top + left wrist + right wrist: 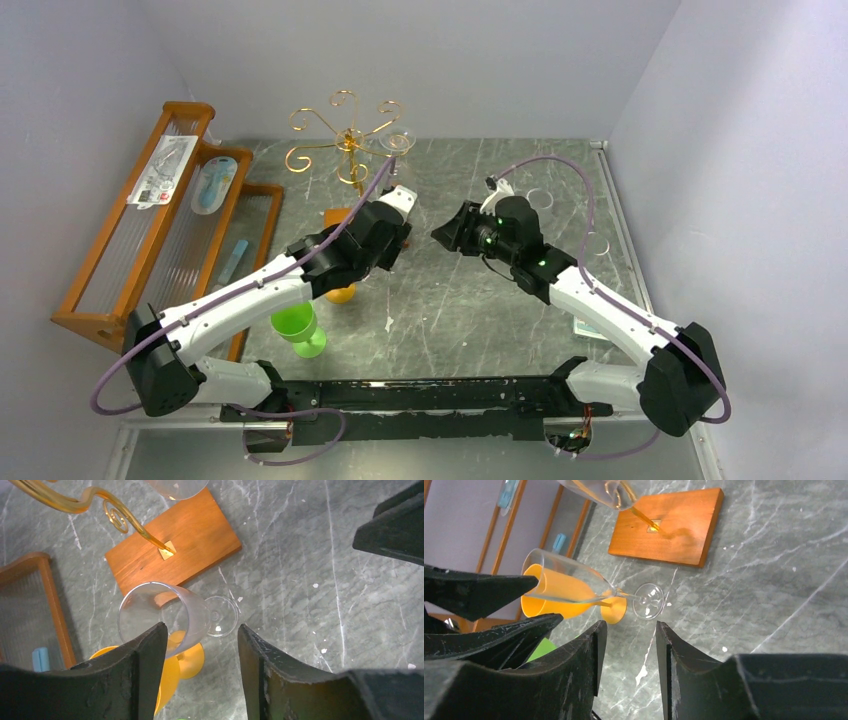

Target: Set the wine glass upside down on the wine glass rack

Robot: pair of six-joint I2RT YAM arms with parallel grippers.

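A clear wine glass (165,612) stands upright on the marble table, near the wooden base (200,535) of the gold wire rack (345,135). It also shows in the right wrist view (569,582). My left gripper (200,630) is open and hovers just over the glass, one finger (145,655) covering part of the bowl. My right gripper (626,627) is open and empty, facing the glass from the right. In the top view the left gripper (392,248) and right gripper (442,235) face each other. Another clear glass (397,143) hangs upside down on the rack.
An orange glass (554,605) stands upright right behind the clear one. A green glass (298,328) stands near the left arm's base. A large wooden shelf (130,250) with ribbed panels fills the left side. A small packet (590,328) lies by the right arm.
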